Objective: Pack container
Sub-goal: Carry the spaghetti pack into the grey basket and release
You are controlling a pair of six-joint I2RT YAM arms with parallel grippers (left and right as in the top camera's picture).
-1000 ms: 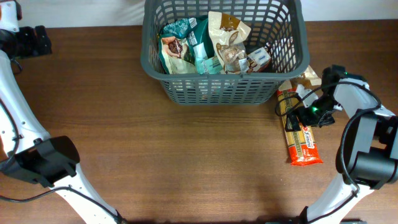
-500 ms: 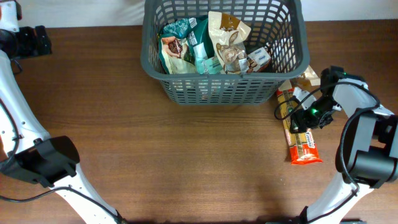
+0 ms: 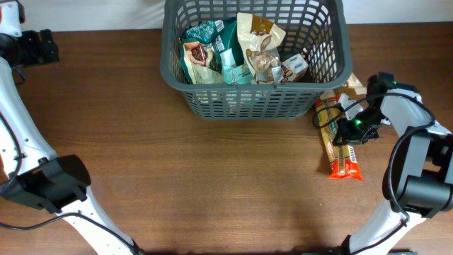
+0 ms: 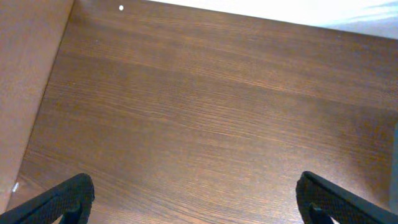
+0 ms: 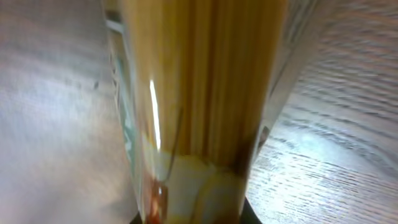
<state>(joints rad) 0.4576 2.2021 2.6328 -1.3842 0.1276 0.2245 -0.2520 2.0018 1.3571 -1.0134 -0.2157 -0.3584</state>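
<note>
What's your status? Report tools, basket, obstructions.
Left tool open over table. Right tool shut on spaghetti packet, right of basket. Basket partly filled with packets. Route in looks unobstructed.

At my right gripper (image 3: 348, 131), the spaghetti packet (image 3: 340, 145) is clear film over golden-yellow strands, with a red-orange printed end past my fingertips. Just left of the gripper, the basket (image 3: 248, 103) is dark grey lattice, and the packets (image 3: 228, 62) inside are teal and cream. Beneath it, the table (image 3: 212, 184) is brown wood grain.
</note>
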